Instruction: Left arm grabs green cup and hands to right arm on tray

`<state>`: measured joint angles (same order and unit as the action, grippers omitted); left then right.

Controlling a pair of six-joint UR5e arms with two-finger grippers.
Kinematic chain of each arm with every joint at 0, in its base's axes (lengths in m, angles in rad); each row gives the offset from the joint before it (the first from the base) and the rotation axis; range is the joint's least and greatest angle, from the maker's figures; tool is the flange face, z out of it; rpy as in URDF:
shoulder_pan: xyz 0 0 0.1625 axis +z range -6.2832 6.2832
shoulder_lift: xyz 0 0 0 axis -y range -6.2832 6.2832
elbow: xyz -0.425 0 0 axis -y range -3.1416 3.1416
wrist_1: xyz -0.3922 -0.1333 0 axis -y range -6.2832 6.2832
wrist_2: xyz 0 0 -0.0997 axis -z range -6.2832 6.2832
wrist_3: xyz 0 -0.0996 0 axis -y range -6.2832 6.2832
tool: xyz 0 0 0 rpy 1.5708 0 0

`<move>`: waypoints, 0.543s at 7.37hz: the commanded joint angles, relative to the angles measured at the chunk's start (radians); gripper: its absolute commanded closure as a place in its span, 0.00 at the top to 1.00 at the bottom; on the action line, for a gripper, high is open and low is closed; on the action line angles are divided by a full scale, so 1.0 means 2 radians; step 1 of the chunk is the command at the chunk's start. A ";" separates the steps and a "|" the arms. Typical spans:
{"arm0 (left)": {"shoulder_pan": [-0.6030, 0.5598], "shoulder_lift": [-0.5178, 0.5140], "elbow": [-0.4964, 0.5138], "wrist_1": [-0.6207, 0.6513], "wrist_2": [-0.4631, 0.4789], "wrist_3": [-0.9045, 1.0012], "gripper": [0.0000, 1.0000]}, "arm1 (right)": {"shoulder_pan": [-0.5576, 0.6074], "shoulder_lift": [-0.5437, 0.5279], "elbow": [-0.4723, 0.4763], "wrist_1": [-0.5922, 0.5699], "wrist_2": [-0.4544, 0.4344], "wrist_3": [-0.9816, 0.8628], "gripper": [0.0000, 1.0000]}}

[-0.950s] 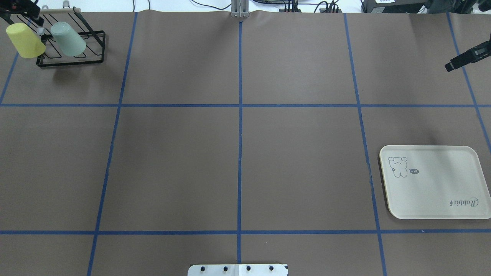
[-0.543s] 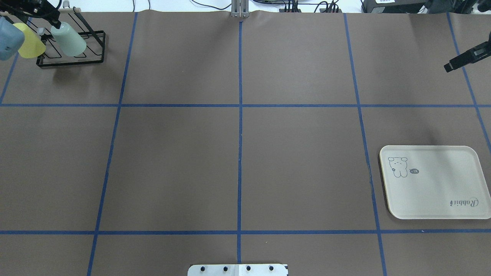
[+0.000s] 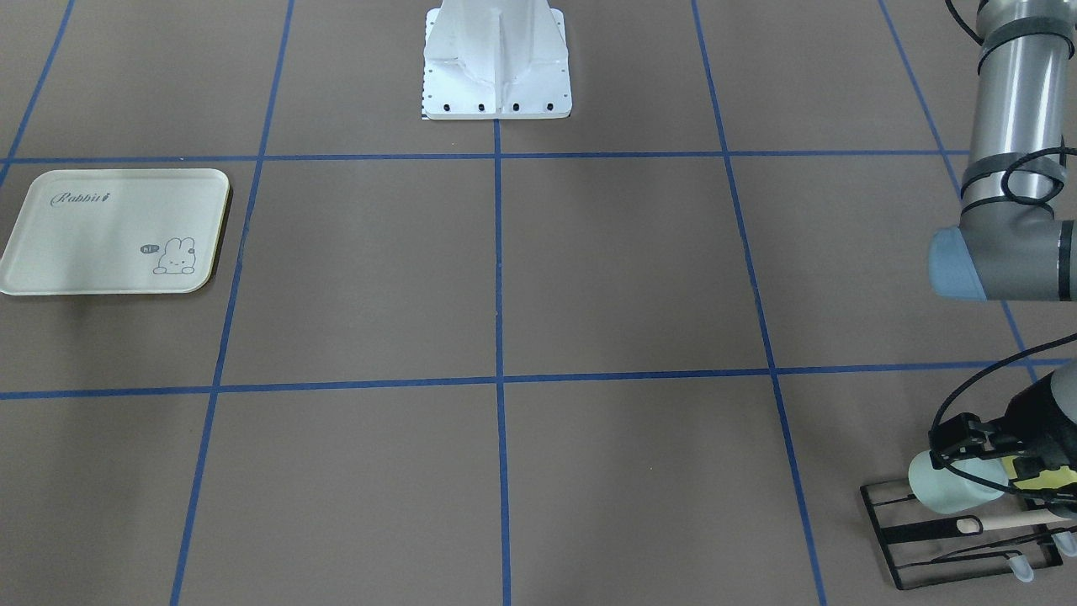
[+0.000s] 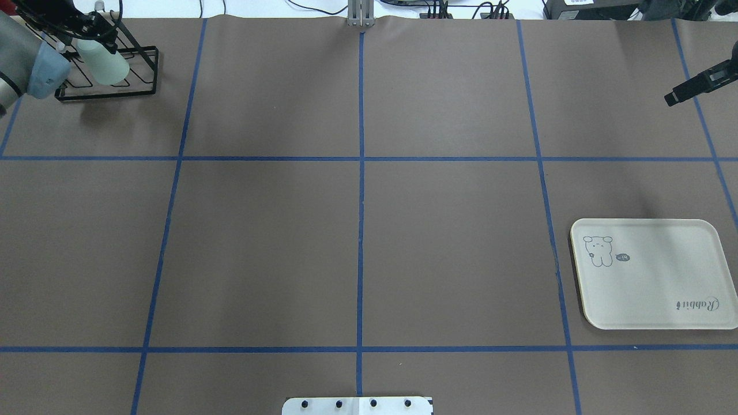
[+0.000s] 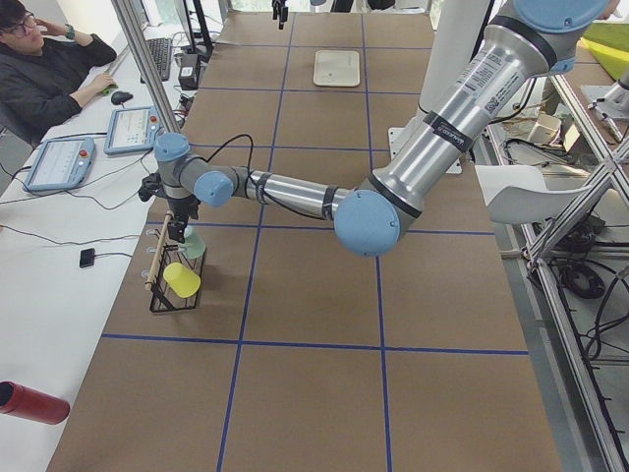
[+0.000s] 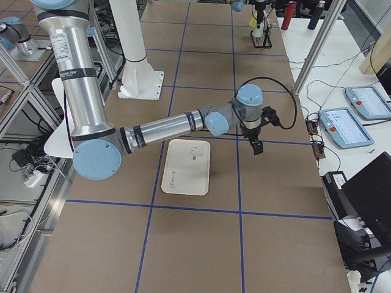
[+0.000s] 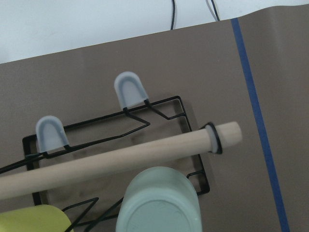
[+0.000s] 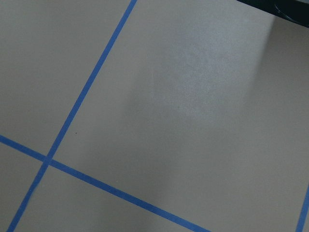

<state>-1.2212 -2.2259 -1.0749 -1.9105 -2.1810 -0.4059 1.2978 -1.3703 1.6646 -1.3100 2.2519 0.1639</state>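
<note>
The green cup (image 4: pixel 108 64) lies tilted on a black wire rack (image 4: pixel 141 72) at the far left corner; it also shows in the front view (image 3: pixel 951 490) and the left side view (image 5: pixel 194 243). My left gripper (image 4: pixel 92 30) hovers over the cup's closed end (image 7: pixel 159 203), apparently open and holding nothing; its fingers do not show in the wrist view. The cream tray (image 4: pixel 651 276) with the rabbit drawing lies near right, bare. My right gripper (image 4: pixel 671 99) hangs far right, beyond the tray, over bare table; it is open.
A pale yellow cup (image 3: pixel 1047 480) sits beside the green one on the rack, under a wooden dowel (image 7: pixel 120 162). In the overhead view the left arm's elbow (image 4: pixel 49 75) covers it. The robot base (image 4: pixel 357 406) is at the near edge. A person (image 5: pixel 39 69) sits beyond the table.
The left arm has swung in over the rack, its gripper moving right to the green cup's end and its elbow now covering the yellow cup. The right gripper drifted slightly.
</note>
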 commanded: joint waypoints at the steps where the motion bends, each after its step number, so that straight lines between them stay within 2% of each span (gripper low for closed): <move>1: 0.002 -0.003 0.009 -0.002 0.000 0.000 1.00 | 0.000 0.000 0.000 0.000 0.000 0.000 1.00; 3: 0.002 -0.003 0.011 -0.002 0.000 -0.004 1.00 | 0.000 0.000 0.000 0.000 0.000 0.000 1.00; 4: 0.002 -0.003 0.011 -0.002 0.001 -0.004 0.93 | 0.000 0.000 0.000 0.000 0.000 0.000 1.00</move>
<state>-1.2176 -2.2317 -1.0550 -1.9144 -2.1810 -0.4125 1.2977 -1.3699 1.6644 -1.3100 2.2519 0.1641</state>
